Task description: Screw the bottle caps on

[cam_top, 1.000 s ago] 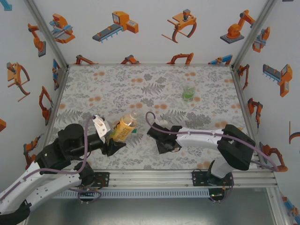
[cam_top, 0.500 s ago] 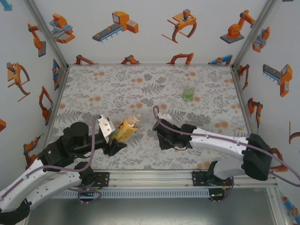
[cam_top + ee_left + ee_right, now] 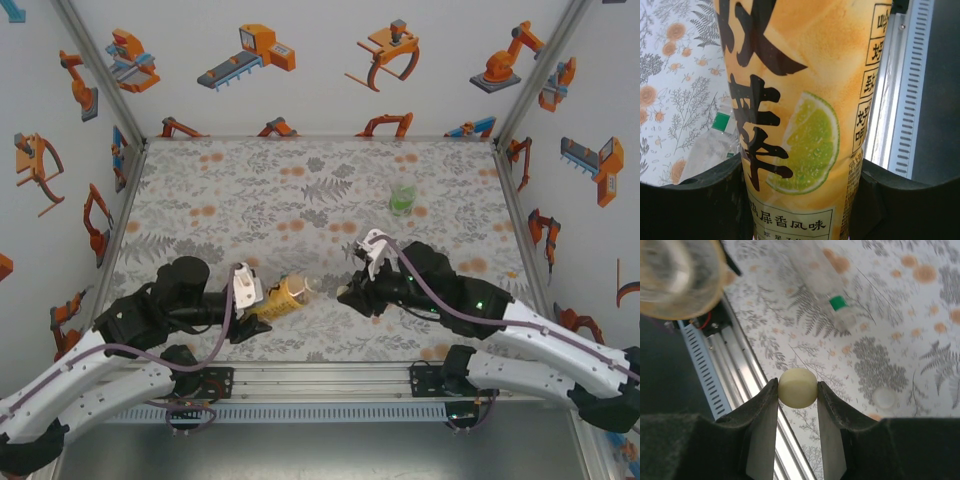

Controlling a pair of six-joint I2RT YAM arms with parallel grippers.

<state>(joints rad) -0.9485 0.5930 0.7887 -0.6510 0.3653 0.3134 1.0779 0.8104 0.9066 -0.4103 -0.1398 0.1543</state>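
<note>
Moved: right claw (image 3: 797,390) swung toward amber bottle (image 3: 790,60) | left claw (image 3: 800,172) clamps it | right claw pinches yellowish cap (image 3: 798,382) | capping pending

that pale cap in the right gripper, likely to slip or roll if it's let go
The pale cap is pinched only at its rounded sides by the right gripper, so it could twist or slip out. It looks like small smooth plastic, likely light. Dropped on edge, it may roll across the table.

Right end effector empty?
No, the right end effector is shut on a pale yellowish cap.
</note>
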